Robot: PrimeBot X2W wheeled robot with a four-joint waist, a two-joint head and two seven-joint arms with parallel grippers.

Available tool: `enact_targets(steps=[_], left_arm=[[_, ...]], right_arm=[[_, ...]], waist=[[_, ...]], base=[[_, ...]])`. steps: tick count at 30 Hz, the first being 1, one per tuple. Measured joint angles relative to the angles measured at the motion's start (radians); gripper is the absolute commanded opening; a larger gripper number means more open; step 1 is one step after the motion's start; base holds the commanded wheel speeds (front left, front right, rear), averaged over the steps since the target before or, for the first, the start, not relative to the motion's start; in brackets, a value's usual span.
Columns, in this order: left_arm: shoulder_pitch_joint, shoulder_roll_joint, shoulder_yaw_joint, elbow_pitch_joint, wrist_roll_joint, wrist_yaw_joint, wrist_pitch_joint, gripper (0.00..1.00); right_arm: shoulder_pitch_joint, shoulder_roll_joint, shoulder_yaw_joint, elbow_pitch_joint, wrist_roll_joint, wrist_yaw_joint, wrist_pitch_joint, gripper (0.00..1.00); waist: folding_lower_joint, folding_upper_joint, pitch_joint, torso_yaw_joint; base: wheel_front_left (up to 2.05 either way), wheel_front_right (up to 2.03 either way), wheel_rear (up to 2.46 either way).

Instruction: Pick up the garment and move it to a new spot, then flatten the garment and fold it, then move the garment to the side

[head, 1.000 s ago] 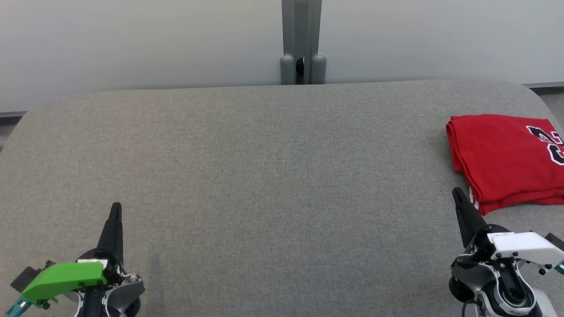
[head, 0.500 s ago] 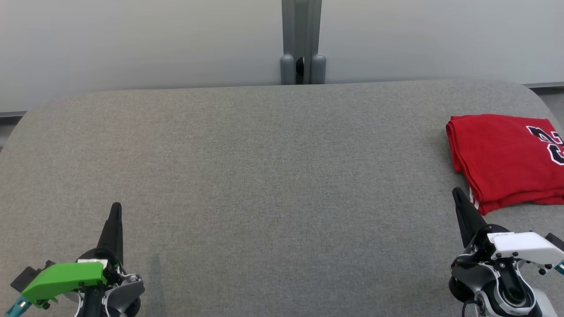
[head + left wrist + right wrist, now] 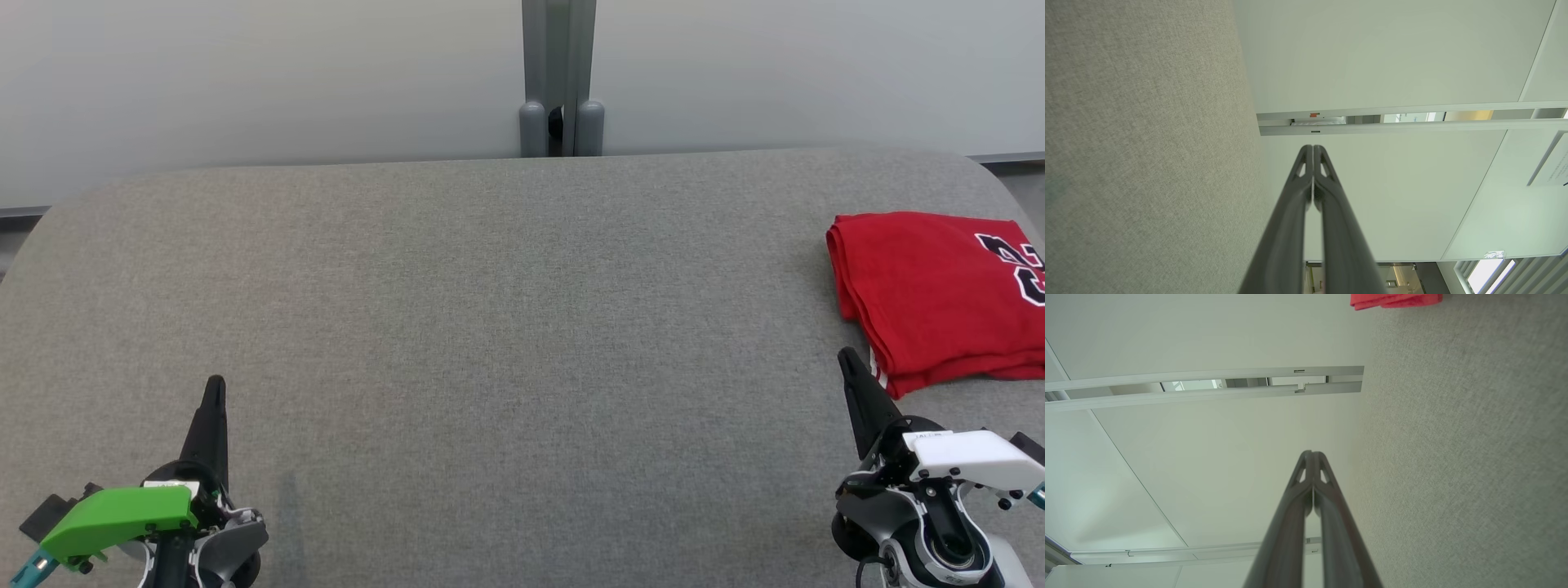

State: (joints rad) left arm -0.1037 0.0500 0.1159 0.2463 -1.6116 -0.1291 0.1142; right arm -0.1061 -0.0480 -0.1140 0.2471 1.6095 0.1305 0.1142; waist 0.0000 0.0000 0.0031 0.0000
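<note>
Folded red garment (image 3: 931, 294) lies just beyond the right gripper (image 3: 847, 356); left gripper (image 3: 215, 385) well apart; both clenched, empty, over the grey table (image 3: 490, 327).

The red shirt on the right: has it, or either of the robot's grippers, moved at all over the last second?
Nothing visibly changed. The folded red garment lies in the same spot at the right end of the grey fabric surface. The left gripper and right gripper stay shut and empty where they were.
</note>
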Motion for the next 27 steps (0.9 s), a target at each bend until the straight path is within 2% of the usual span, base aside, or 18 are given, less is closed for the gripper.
enact_targets(steps=[27], left_arm=[[0.0, 0.0, 0.0, 0.0, 0.0, 0.0, 0.0, 0.0]], right_arm=[[0.0, 0.0, 0.0, 0.0, 0.0, 0.0, 0.0, 0.0]], waist=[[0.0, 0.0, 0.0, 0.0]], base=[[0.0, 0.0, 0.0]])
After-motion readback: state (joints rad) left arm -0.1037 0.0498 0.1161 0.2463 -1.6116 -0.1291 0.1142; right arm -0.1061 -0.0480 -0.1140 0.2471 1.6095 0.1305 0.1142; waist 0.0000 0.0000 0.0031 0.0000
